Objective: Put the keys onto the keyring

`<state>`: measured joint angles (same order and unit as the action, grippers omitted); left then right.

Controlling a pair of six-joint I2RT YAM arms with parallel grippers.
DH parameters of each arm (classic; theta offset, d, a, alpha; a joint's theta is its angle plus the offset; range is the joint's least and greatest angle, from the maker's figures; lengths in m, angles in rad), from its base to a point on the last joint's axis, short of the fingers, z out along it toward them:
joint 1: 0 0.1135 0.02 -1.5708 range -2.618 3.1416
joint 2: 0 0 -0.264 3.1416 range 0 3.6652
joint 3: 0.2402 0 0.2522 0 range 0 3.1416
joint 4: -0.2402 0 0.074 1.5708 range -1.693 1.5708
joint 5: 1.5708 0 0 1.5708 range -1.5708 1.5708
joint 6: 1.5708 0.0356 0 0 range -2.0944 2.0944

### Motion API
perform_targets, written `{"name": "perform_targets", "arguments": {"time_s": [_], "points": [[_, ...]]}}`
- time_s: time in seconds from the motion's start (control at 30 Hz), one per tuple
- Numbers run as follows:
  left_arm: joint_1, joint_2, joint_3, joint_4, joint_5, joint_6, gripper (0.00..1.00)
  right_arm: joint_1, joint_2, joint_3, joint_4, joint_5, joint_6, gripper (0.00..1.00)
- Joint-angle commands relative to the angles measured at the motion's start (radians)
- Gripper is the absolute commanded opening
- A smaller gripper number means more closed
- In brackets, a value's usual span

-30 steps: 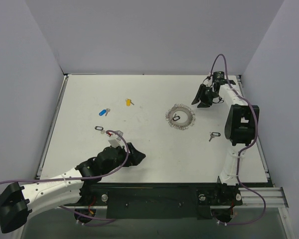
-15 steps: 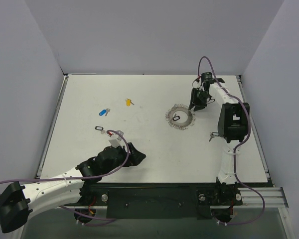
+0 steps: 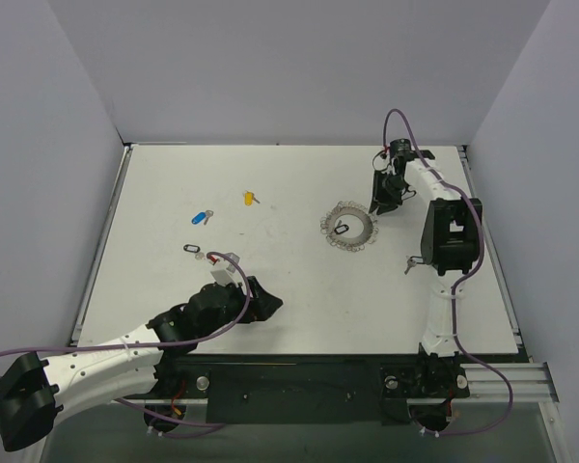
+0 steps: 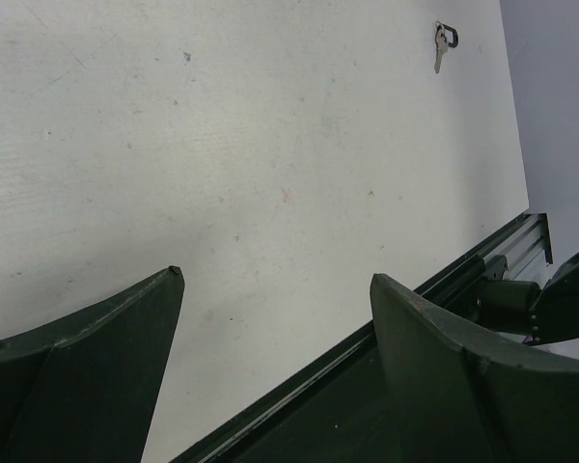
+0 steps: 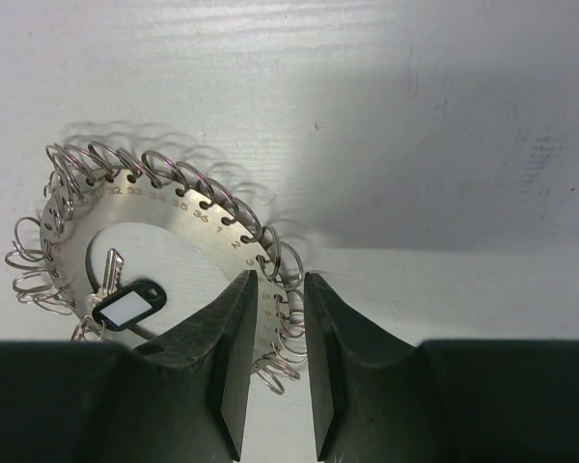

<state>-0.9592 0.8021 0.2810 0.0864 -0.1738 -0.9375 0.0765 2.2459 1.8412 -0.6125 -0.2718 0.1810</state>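
Since a second ago the right gripper [image 5: 278, 280] has dropped a little and turned slightly, its jaws narrowed to a slim gap straddling the rim of the keyring [image 5: 174, 214]; whether they pinch it I cannot tell. That flat metal annulus, stamped 32–36, 1, 2, with wire loops through its holes, lies mid-table, a black-capped key [image 5: 125, 307] in its centre. Unmoved, the left gripper [image 4: 275, 280] holds its jaws spread wide.

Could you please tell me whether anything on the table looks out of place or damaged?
Nothing looks damaged or spilled. The only oddity is that one black-tagged key lies inside the central hole of the keyring, while the blue key and yellow key lie scattered well to its left in the top view.
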Motion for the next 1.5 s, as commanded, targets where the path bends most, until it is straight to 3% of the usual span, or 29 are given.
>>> {"name": "perform_targets", "arguments": {"time_s": [0.0,0.37,0.47,0.77,1.03,1.47], "points": [[0.007,0.0,0.037,0.049,0.013,-0.004,0.88,0.012,0.026,0.049,-0.044,0.022,-0.011,0.21],[0.005,0.009,0.044,0.05,0.019,-0.007,0.88,0.012,0.046,0.061,-0.046,-0.001,-0.003,0.2],[0.007,0.011,0.047,0.049,0.019,-0.007,0.88,0.012,0.052,0.067,-0.047,-0.009,-0.003,0.14],[0.007,0.035,0.064,0.049,0.026,-0.003,0.88,0.012,0.055,0.078,-0.046,-0.038,0.0,0.11],[0.007,0.043,0.061,0.049,0.036,-0.014,0.88,0.011,0.078,0.09,-0.047,-0.04,0.009,0.2],[0.007,0.043,0.06,0.042,0.04,-0.021,0.87,0.009,0.084,0.102,-0.029,-0.084,0.011,0.22]]}}
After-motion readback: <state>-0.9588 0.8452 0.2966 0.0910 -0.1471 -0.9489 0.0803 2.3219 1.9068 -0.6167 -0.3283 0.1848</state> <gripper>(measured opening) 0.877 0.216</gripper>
